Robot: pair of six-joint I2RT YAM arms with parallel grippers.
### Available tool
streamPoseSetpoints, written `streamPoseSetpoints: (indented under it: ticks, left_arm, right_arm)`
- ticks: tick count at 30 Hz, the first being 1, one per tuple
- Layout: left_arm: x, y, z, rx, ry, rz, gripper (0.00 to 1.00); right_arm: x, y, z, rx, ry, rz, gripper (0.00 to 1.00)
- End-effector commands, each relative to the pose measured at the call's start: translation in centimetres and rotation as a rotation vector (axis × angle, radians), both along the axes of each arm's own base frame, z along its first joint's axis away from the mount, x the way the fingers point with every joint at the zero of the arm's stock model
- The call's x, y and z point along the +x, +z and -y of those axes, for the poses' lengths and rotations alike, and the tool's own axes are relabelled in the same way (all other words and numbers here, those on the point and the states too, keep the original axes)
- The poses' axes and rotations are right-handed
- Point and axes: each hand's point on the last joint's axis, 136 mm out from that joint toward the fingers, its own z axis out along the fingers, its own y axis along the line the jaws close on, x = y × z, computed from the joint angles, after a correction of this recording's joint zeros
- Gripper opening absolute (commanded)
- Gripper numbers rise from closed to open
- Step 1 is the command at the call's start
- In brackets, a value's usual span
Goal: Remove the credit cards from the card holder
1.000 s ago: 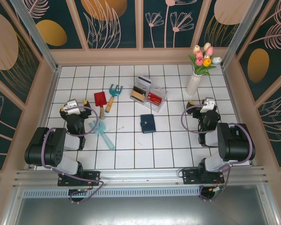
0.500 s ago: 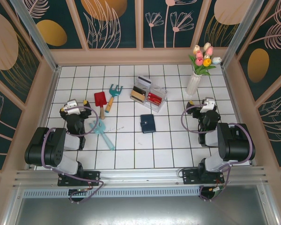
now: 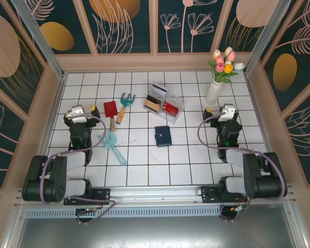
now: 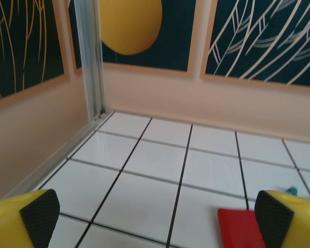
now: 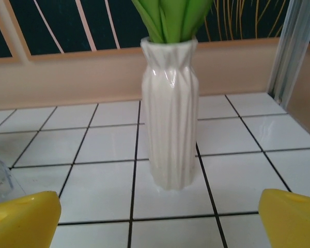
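On the white tiled table (image 3: 144, 165), the black left arm (image 3: 46, 175) and right arm (image 3: 258, 173) sat at the near edge, one on each side. The white vase (image 5: 170, 111) of flowers stood right in front of the right gripper (image 5: 157, 214), whose jaws were wide apart and held nothing. The clear box (image 3: 164, 103) sat near the middle. The left gripper (image 4: 156, 219) was wide apart too, holding nothing, near the red toy shovel (image 4: 240, 228). The card holder (image 3: 163, 136) lay folded shut just in front of the box, between both arms, touching neither.
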Motion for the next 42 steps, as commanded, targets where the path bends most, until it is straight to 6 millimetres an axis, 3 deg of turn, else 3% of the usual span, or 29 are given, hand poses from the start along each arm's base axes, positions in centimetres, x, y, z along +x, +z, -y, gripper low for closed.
streamPoseSetpoints:
  ticks: [1,4,10,17,24,29,35,42]
  left_arm:
    - [1.1,0.9,0.2,-0.070,-0.008,-0.066,0.99]
    - [2.2,1.7,1.4,-0.179,-0.058,-0.131,0.99]
    - [2.9,2.5,3.5,-0.374,-0.131,-0.266,0.99]
    - [3.2,0.6,4.2,-0.494,-0.106,-0.420,0.99]
    - [2.7,-2.1,7.5,-0.590,-0.261,-0.518,0.99]
    - [1.8,-3.8,8.0,-0.627,-0.268,-0.563,0.99]
    - [1.5,-4.1,8.3,-0.657,-0.278,-0.558,0.99]
    - [1.6,-3.7,8.1,-0.670,-0.271,-0.530,0.99]
  right_arm:
    - [-0.2,1.6,-0.4,0.005,-0.037,-0.065,0.99]
    - [-0.7,3.8,-0.7,0.119,-0.055,-0.097,0.99]
    - [-1.5,4.6,-0.6,0.394,-0.162,-0.349,0.99]
    - [-1.6,1.9,-4.2,0.509,-0.047,-0.568,0.99]
    - [-3.5,-0.7,-10.0,0.611,0.134,-0.668,0.98]
    - [-6.0,-3.6,-15.2,0.646,0.241,-0.781,0.89]
    - [-6.8,-5.2,-21.8,0.630,0.325,-0.881,0.81]
    - [-6.4,-7.9,-25.3,0.509,0.315,-0.913,0.68]
